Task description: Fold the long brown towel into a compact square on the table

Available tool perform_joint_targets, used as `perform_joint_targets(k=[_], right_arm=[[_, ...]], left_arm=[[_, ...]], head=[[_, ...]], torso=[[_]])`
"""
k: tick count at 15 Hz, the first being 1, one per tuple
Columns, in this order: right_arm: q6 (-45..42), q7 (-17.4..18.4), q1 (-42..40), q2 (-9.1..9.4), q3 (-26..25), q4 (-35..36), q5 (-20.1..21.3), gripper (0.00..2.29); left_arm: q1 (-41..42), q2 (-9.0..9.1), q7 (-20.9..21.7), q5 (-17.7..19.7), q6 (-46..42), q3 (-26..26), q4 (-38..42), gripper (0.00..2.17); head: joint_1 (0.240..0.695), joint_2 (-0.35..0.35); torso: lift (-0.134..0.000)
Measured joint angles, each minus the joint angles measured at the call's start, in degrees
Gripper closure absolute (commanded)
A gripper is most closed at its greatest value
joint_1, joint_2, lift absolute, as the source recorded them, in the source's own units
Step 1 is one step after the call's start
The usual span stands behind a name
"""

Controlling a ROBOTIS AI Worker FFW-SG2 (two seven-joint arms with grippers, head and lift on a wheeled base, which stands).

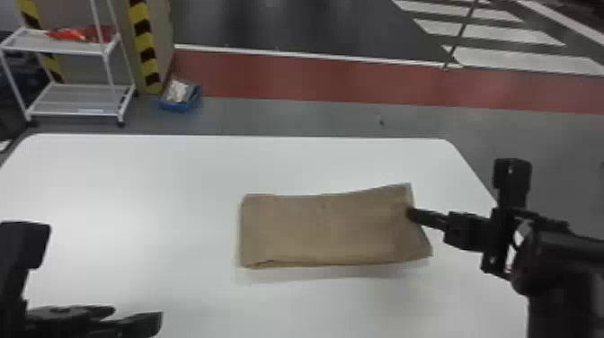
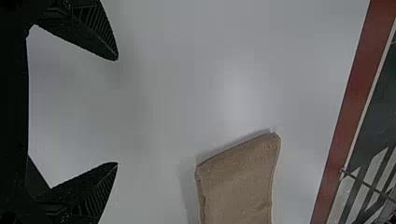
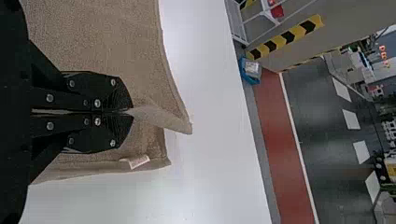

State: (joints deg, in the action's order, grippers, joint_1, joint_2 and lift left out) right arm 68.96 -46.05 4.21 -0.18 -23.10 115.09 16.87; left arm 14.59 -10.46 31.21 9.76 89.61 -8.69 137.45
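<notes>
Left gripper [image 1: 137, 313]: near left part of table, fingers spread wide, empty. Right gripper [image 1: 411, 215]: fingers pressed together, pinching the brown towel [image 1: 323, 229] at its right end; cloth rises in a ridge from the fingertips [image 3: 126, 100]. Towel is folded in layers, long rectangle, lying right of middle on the white table [image 1: 135, 180], left end flat. Small white tag [image 3: 139, 161] on towel edge near the pinch, right wrist view; print too small to tell. Past the table, on the floor: blue bin [image 1: 179, 107], whitish crumpled stuff [image 1: 176, 91] inside, near the striped column [image 1: 144, 45]. White cart [image 1: 78, 100] to its left, red-orange items [image 1: 74, 34] on upper shelf, can't tell what.
</notes>
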Motion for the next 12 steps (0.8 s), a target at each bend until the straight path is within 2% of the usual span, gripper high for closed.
perform_joint_targets(k=[1,7,12], right_arm=[[0.2,0.5,-0.1,0.00,-0.5,-0.3,0.1,0.00],[1.5,0.8,-0.2,0.00,-1.8,-1.6,1.6,0.09],[1.4,0.8,1.3,0.00,-1.2,-5.3,5.6,0.15]], left_arm=[[0.0,0.01,0.1,0.0,0.0,0.0,0.0,0.08],[0.7,-0.14,0.2,0.0,0.0,-0.2,0.0,0.08],[1.0,-0.10,0.3,0.1,0.0,-0.3,0.0,0.08]], head=[[0.695,-0.191],[0.695,-0.218],[0.695,-0.230]], torso=[[-0.124],[-0.124],[-0.124]])
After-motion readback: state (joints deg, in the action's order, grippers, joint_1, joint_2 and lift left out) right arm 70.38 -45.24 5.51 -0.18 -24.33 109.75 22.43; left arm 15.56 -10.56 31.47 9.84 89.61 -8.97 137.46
